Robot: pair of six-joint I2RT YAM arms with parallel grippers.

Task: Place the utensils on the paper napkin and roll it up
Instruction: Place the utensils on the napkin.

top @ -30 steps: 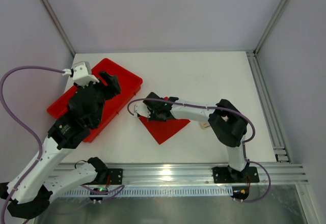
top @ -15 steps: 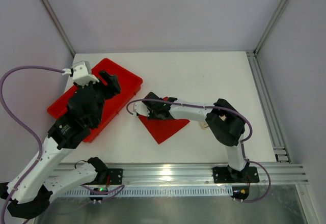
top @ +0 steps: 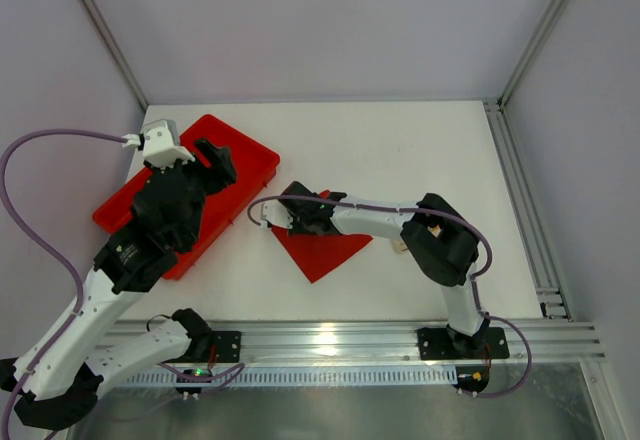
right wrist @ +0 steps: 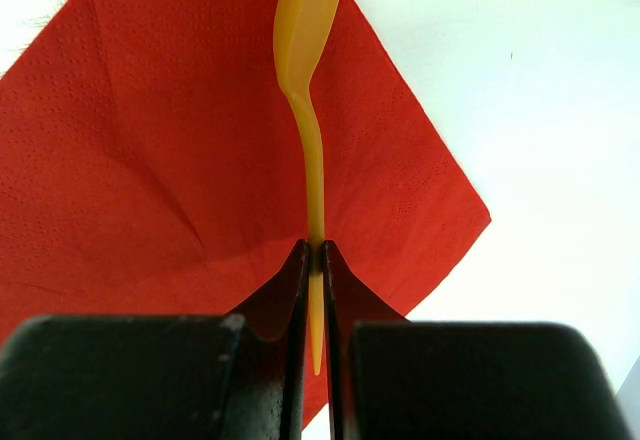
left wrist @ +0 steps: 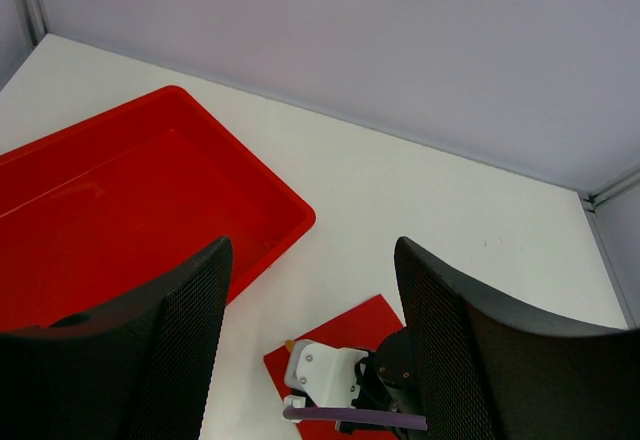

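Pinching a spoon (right wrist: 314, 160) by its handle, the right gripper (right wrist: 315, 255) hangs over the napkin (right wrist: 150, 140). The bowl's tip is cut off at the wrist view's top edge, and from above the gripper hides the spoon. Left of the napkin, the left gripper (left wrist: 312, 250) gapes, empty, over the tray (left wrist: 250, 160).
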